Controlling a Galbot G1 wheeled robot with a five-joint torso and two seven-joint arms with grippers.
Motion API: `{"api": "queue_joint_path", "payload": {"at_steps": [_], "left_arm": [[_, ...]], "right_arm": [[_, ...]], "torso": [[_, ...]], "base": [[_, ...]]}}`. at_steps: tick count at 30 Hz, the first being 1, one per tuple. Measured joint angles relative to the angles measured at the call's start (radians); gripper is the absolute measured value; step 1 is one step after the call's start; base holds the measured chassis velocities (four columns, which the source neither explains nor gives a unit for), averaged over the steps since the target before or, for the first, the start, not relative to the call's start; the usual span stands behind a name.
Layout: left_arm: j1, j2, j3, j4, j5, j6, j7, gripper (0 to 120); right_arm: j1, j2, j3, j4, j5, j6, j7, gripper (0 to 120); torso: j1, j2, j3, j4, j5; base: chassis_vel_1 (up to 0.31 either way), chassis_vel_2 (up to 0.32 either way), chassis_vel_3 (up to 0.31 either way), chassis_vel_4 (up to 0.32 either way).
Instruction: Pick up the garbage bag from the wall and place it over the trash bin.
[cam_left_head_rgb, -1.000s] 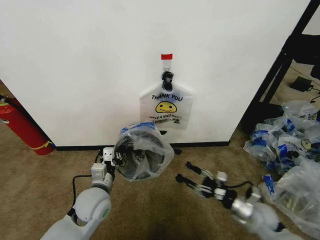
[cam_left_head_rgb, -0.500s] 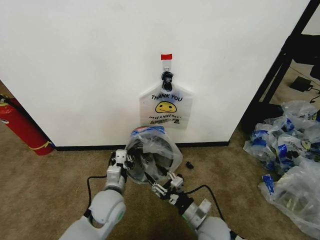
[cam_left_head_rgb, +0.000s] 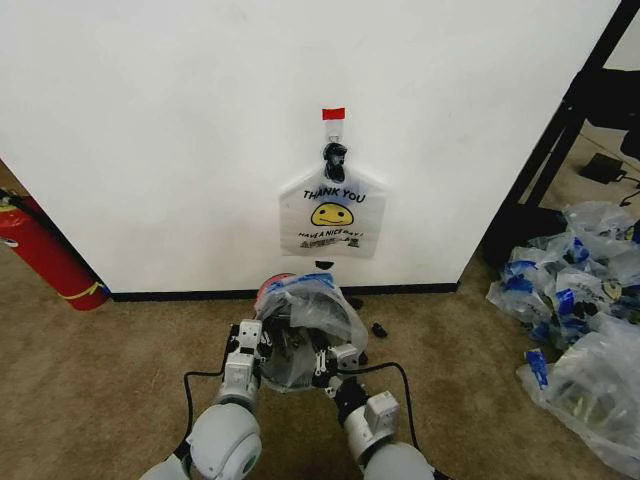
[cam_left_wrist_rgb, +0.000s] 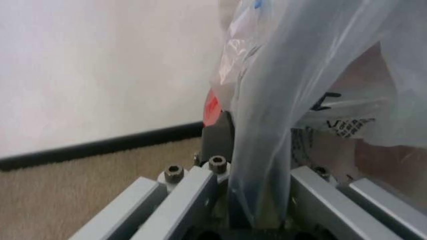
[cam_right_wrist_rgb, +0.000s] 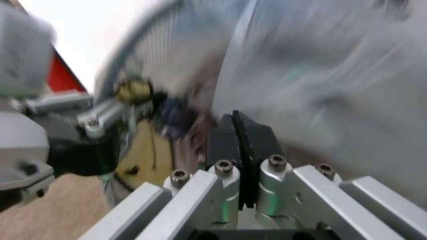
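The bag (cam_left_head_rgb: 305, 305), thin clear plastic with blue patches, sits on the carpet (cam_left_head_rgb: 100, 360) just in front of the wall (cam_left_head_rgb: 180, 130), draped over the bin (cam_left_head_rgb: 272, 290), whose red side peeks out at the far left edge of the plastic. Its mouth gapes toward the robot, and both tools reach into that opening side by side.

The left tool (cam_left_head_rgb: 262, 338) is at the near left rim of the bag. In the left wrist view its fingers (cam_left_wrist_rgb: 217, 145) are pinched together on a fold of the plastic (cam_left_wrist_rgb: 280, 125), which runs down between them; a bit of the red bin (cam_left_wrist_rgb: 211, 107) and the black baseboard (cam_left_wrist_rgb: 100, 147) show behind.

The right tool (cam_left_head_rgb: 325, 358) is at the near right rim, close to the left one. In the right wrist view its black pads (cam_right_wrist_rgb: 237, 140) are pressed flat together with the film of the bag (cam_right_wrist_rgb: 320, 80) around them; whether plastic is caught between them cannot be told. The left tool (cam_right_wrist_rgb: 80, 125) shows farther off in that view.

Above on the wall a flat white "THANK YOU" bag (cam_left_head_rgb: 332, 212) hangs from a clip under a red tape mark (cam_left_head_rgb: 333, 113). A fire extinguisher (cam_left_head_rgb: 45, 250) leans at the left, and a heap of bags (cam_left_head_rgb: 575, 300) lies well apart at the right.
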Motion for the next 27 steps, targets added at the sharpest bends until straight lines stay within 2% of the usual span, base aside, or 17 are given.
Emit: {"api": "queue_joint_path", "payload": {"at_steps": [7,27], "left_arm": [[0.016,-0.003,0.001,-0.022,0.121,-0.028,0.046,0],[0.079,0.005,0.006,-0.064,0.256,-0.079,0.11,0]], "right_arm": [[0.094,0.062,-0.023,-0.06,0.15,-0.06,0.116,0],[0.232,0.199,-0.001,-0.262,0.173,-0.073,0.218,0]], "torso": [[0.0,0.0,0.0,0.0001,0.0001],[0.0,0.0,0.0,0.0,0.0001]], "base": [[0.0,0.0,0.0,0.0],[0.0,0.0,0.0,0.0]]}}
